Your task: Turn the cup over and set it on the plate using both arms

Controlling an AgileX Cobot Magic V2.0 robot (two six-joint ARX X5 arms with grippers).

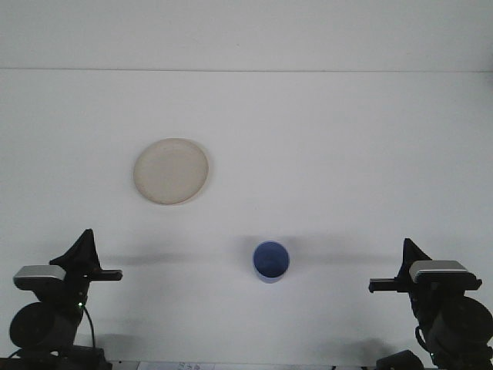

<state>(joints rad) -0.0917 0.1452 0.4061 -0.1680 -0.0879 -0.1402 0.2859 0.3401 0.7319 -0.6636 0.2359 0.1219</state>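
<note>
Both arms sit at the near edge of the scene and are cut off by the bottom of the picture, so only the upper part of the left gripper (83,245) at near left and of the right gripper (406,254) at near right shows, each as a dark silhouette whose fingers are closed. The blue cup (271,261) at near centre is seen from above, so its base and most of its wall are hidden. A dark object (398,361) at the bottom edge beside the right arm is cropped and too dim to identify.
</note>
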